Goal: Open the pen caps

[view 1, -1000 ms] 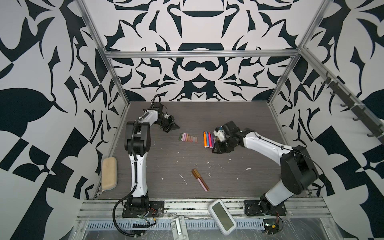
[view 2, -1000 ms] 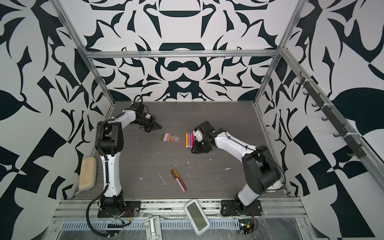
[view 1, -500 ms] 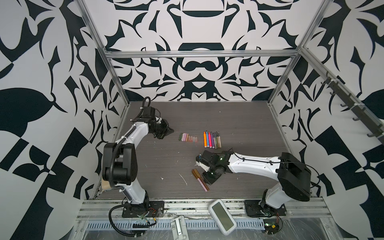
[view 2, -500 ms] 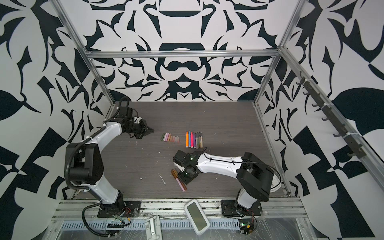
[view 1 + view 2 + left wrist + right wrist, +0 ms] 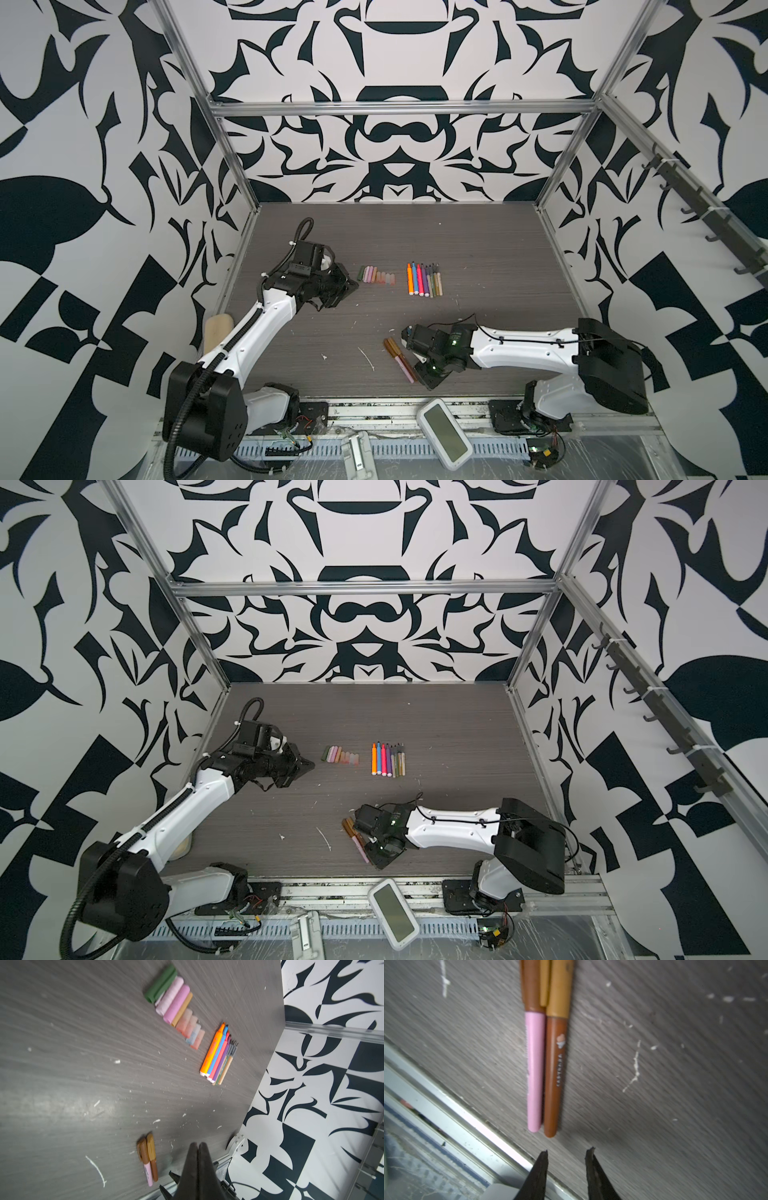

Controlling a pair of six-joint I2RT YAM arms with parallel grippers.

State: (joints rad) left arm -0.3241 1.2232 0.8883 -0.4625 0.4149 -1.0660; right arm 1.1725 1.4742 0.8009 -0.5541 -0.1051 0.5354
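Two fitted pen caps (image 5: pixel 559 987) run off the right wrist view; barrel lettering (image 5: pixel 560 1070) looks blurred

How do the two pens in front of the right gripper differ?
The pink pen has a pink barrel under a brown cap; the brown pen has a brown barrel under a tan cap. The brown pen shows white lettering; the pink pen's print sits along one edge. Both are capped, lying side by side and touching on the table.
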